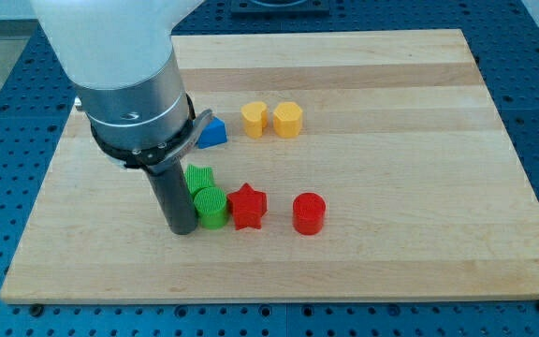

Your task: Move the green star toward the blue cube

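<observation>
My tip (182,228) rests on the board at the view's lower left, right against the left side of a green cylinder (211,207). A second green block (199,177), which looks like the green star, lies just above the cylinder, with its left part hidden behind my rod. A blue block (213,133) lies further up, partly hidden by the arm's body, and its shape is hard to make out. The green star is a short way below the blue block.
A red star (247,206) touches the green cylinder's right side. A red cylinder (309,213) lies to its right. Two yellow blocks (254,119) (287,120) lie right of the blue block. The wooden board (391,140) ends near the view's bottom.
</observation>
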